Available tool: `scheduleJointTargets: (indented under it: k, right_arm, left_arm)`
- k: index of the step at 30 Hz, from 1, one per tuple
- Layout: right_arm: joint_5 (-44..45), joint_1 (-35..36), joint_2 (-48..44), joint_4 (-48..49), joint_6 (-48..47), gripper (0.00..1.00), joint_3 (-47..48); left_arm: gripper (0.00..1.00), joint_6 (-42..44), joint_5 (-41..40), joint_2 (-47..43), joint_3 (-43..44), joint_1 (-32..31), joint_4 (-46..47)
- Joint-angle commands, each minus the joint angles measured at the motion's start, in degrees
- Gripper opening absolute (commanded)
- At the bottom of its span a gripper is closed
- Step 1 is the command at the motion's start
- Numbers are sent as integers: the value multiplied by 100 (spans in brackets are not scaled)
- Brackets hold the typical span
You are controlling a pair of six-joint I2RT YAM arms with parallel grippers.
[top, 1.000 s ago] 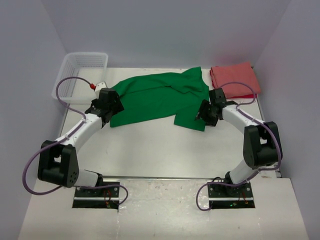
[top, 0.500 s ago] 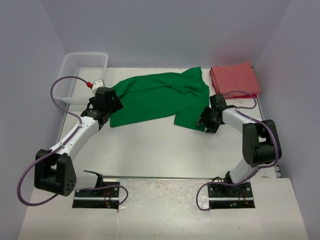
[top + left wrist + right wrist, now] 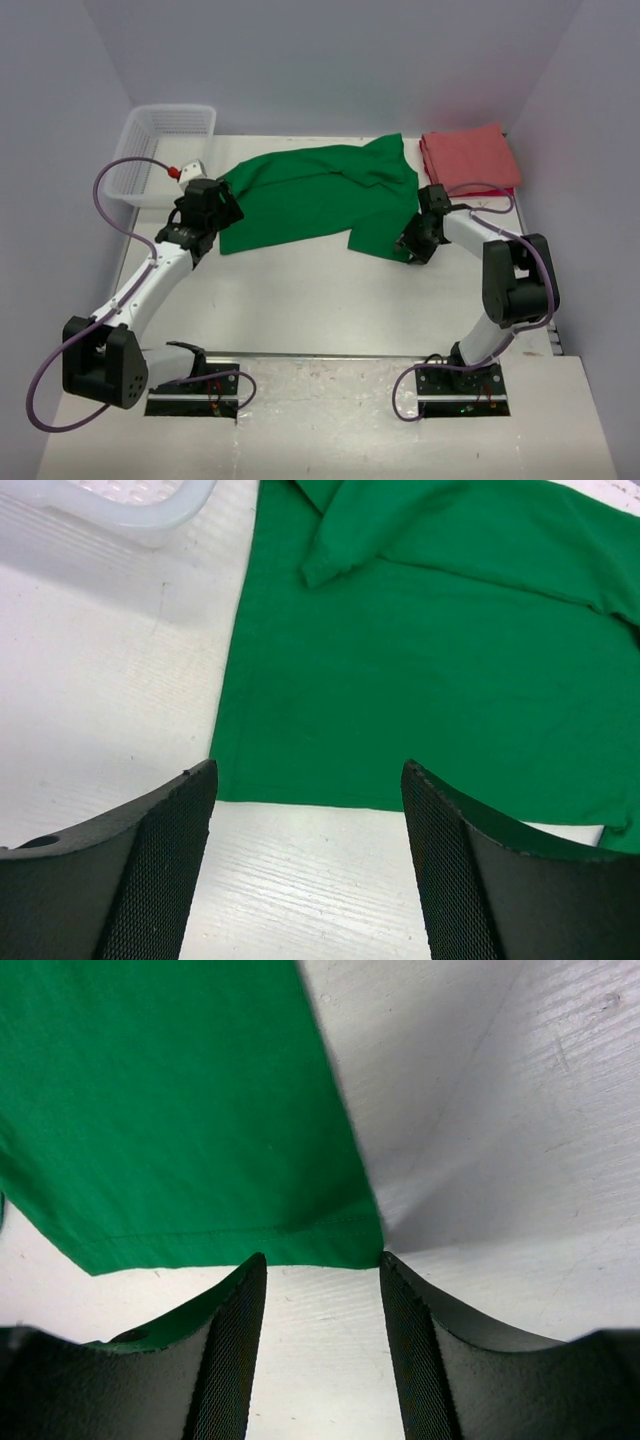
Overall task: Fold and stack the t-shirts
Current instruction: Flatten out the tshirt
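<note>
The green t-shirt (image 3: 315,195) lies spread and rumpled across the back middle of the table. Its hem corner shows in the left wrist view (image 3: 420,680) and its other corner in the right wrist view (image 3: 170,1110). The salmon-red t-shirt (image 3: 468,158) lies folded at the back right. My left gripper (image 3: 214,214) is open and empty high above the table near the shirt's left edge (image 3: 308,780). My right gripper (image 3: 408,243) is open and empty at the shirt's right corner, its fingertips at the hem (image 3: 320,1265).
A white mesh basket (image 3: 160,150) stands at the back left, its rim also in the left wrist view (image 3: 130,505). A small white object with a red tip (image 3: 188,170) beside it is part of my left wrist. Bare table (image 3: 320,300) runs in front of the shirt.
My left gripper has risen a little near the shirt's left edge. My right gripper has shifted slightly down to the shirt's right corner. The shirts have not moved.
</note>
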Motion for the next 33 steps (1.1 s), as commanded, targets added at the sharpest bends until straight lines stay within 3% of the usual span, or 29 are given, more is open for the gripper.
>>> scheduleJointTargets:
  k: [1, 9, 19, 25, 30, 33]
  right_arm:
    - [151, -29, 74, -210, 217, 51, 273]
    - [133, -20, 468, -789, 261, 54, 694]
    - [-42, -20, 1076, -1660, 243, 50, 1424]
    - [-148, -20, 1366, -2056, 94, 39, 1740]
    - [-218, -29, 1498, -2258, -11, 35, 1899]
    - [-271, -20, 1551, -2328, -73, 22, 1952]
  left_arm:
    - [75, 22, 81, -288, -10, -24, -51]
    - [75, -48, 318, -544, -124, -24, -25]
    - [76, -66, 661, -579, -133, -24, -60]
    - [76, -74, 740, -553, -71, -32, -60]
    - [76, -39, 696, -596, -53, -41, -104]
    - [77, -4, 608, -667, -62, -41, -157]
